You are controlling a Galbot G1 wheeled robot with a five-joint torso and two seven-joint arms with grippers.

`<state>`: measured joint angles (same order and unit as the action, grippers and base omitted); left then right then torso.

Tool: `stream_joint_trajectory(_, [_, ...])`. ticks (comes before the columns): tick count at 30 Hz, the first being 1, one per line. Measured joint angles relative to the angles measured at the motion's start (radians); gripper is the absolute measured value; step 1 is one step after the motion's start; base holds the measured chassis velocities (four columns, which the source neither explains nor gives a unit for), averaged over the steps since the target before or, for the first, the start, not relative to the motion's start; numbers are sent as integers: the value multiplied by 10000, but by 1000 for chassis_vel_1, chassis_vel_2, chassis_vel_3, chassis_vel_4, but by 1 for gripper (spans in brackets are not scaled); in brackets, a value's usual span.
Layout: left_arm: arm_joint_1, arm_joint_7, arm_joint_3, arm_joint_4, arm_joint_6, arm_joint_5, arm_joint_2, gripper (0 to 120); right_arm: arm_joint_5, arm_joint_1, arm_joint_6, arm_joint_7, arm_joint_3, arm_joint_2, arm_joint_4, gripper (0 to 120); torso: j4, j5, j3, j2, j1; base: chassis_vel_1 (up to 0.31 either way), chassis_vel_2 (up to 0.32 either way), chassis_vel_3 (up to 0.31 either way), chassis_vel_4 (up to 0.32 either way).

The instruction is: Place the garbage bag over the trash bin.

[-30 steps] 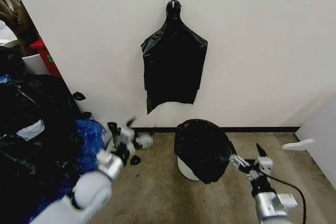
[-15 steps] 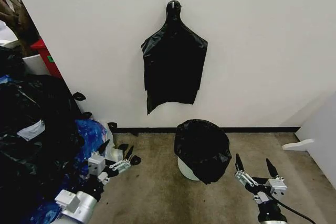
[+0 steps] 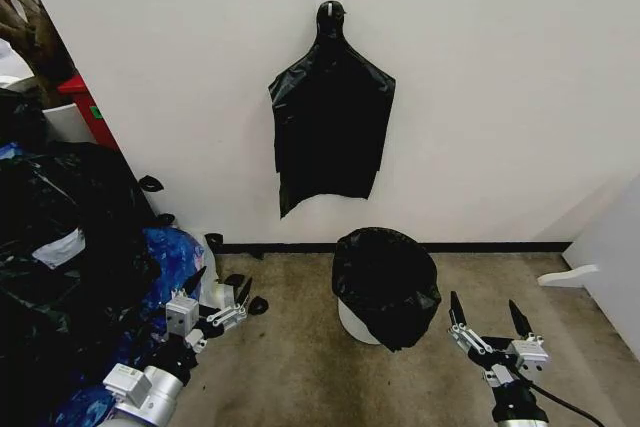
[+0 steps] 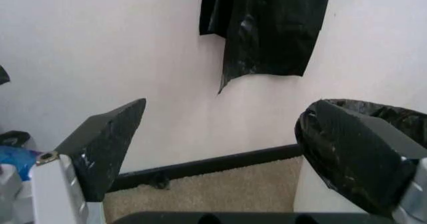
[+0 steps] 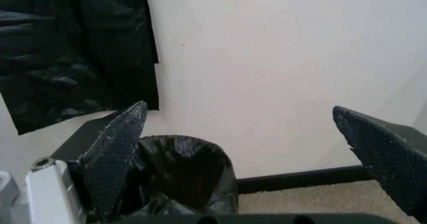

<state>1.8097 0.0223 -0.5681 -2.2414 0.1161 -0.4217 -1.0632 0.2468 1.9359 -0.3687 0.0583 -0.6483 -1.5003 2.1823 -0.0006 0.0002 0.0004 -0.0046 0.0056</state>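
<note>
The garbage bag (image 3: 385, 282) — glossy, crinkled black — sleeves the trash bin (image 3: 352, 321) on the floor by the wall, cream base showing. Left tool (image 3: 217, 294) and right tool (image 3: 489, 323) flank it, spread wide, empty.

**Silver Arms, Black Fingers**

The left gripper (image 3: 219, 287) has two pointy black fingers (image 4: 107, 144) on shiny silver parts with small screws. Its arm is round and grey-white. The right gripper (image 3: 486, 312) looks the same, with bumpy black fingertips (image 5: 120, 154). A thin black cable runs from its wrist.
</note>
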Motion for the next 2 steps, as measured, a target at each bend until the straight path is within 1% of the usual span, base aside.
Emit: stream_joint_trajectory(2, [-8, -6, 8, 6, -1, -5, 2, 100, 0, -3, 3, -4, 1, 3, -2, 100, 0, 0, 0, 0, 0, 0, 0, 0, 0])
